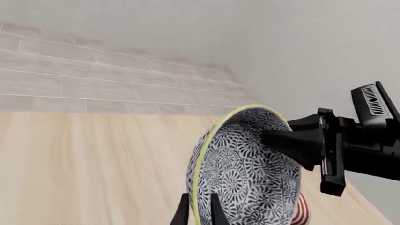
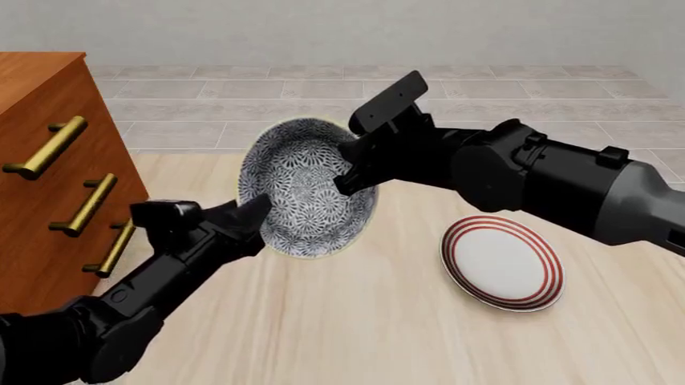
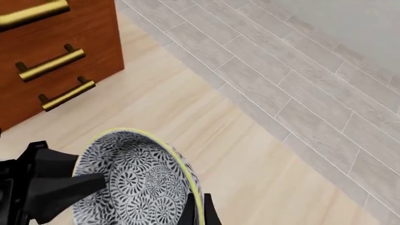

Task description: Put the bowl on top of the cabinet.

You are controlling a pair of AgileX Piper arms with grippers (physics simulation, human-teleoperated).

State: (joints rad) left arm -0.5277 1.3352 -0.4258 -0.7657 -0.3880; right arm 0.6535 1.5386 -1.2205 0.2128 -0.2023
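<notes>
Ceramic bowl (image 2: 306,188) is hanging tipped above the table, both grippers, left (image 2: 253,216) and right (image 2: 349,166), clenched on opposite rims, handing off toward the cabinet (image 2: 48,172) at left.

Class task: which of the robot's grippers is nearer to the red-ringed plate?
Right. The right gripper grips the bowl on the side facing the plate; the left gripper grips the bowl's opposite, cabinet-side rim.
</notes>
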